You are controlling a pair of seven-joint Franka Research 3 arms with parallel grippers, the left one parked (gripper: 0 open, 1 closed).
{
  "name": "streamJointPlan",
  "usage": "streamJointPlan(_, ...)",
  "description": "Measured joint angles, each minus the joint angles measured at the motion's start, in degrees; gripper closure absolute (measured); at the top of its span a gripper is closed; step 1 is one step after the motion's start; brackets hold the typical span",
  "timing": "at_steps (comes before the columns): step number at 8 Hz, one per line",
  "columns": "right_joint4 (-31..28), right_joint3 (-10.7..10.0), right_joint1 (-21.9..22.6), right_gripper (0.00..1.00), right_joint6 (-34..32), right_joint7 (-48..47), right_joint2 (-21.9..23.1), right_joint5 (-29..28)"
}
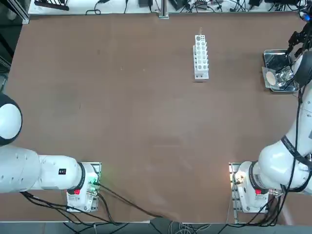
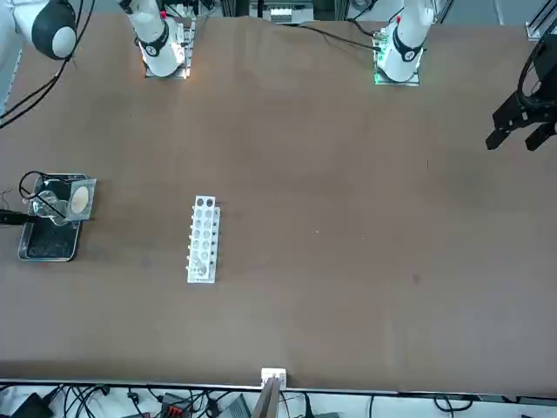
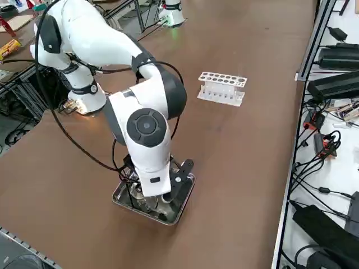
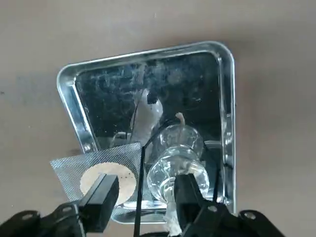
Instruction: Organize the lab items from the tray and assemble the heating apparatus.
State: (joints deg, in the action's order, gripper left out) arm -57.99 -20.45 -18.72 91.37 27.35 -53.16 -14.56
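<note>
Hovering low over tray (image 4: 224,106) at table's right edge, right gripper (image 4: 143,200), fingers parted, straddling glass burner (image 4: 175,165) and tripod wire (image 4: 140,190), grip uncertain, mesh (image 4: 101,170) leaning on tray rim.

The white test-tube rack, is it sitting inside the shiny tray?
No, the white test-tube rack stands by itself on the brown table, well apart from the shiny tray near the table's edge.
</note>
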Motion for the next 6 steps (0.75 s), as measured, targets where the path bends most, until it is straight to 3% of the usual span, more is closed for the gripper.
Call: streamJointPlan(6, -0.63, -0.04, -0.22, 0.34, -0.18, 0.83, 0.00, 3.63)
